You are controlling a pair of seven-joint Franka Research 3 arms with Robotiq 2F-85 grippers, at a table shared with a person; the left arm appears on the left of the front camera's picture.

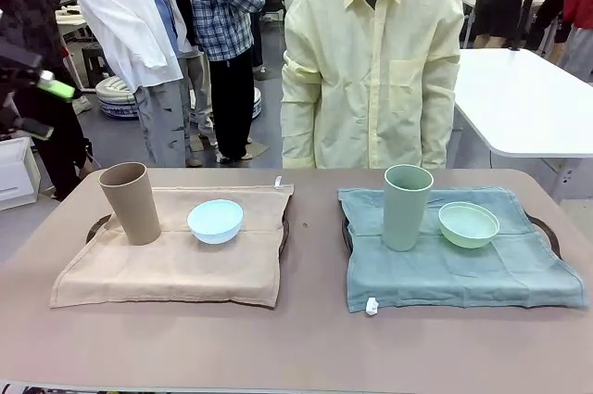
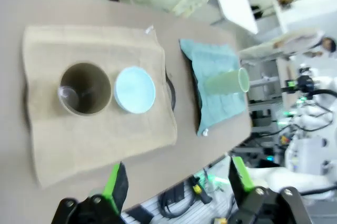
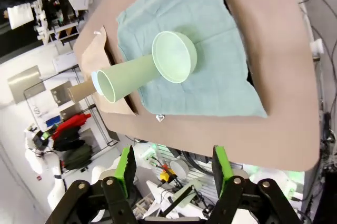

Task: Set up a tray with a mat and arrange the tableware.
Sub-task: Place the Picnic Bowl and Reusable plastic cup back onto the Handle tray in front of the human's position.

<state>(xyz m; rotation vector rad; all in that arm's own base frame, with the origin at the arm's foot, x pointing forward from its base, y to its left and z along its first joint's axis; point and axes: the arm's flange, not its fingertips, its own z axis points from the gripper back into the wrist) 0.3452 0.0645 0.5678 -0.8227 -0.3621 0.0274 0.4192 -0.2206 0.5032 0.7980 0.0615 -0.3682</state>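
We find two place settings laid out side by side on the table [image 1: 306, 348]. On the robot's left, a tan mat [image 1: 176, 260] covers a dark tray [image 1: 283, 232] whose rim shows at the mat's edge; the tan cup [image 1: 131, 202] stands upright on it, and the light blue bowl [image 1: 215, 221] sits just beside the cup, apart from it. On the right, a blue-green mat [image 1: 463, 269] covers a second tray [image 1: 548, 230]; the pale green cup [image 1: 407, 206] stands upright with the pale green bowl [image 1: 468, 224] close beside it.

The left gripper [image 2: 176, 184] hangs high off to the left of the tan setting, jaws spread wide, holding nothing. The right gripper [image 3: 172, 174] hangs raised off to the side of the blue-green setting, jaws parted somewhat less than fully, likewise empty. A person in a pale yellow shirt [image 1: 371, 69] stands at the far side.

In our judgement the arrangement looks essentially complete. The cups appear light, rigid and matte, so fairly grippy, but tall and prone to tipping; we advise grasping across the wall near mid-height. The bowls look light and shallow; pinch the rim. The mats are soft cloth and will bunch if dragged.
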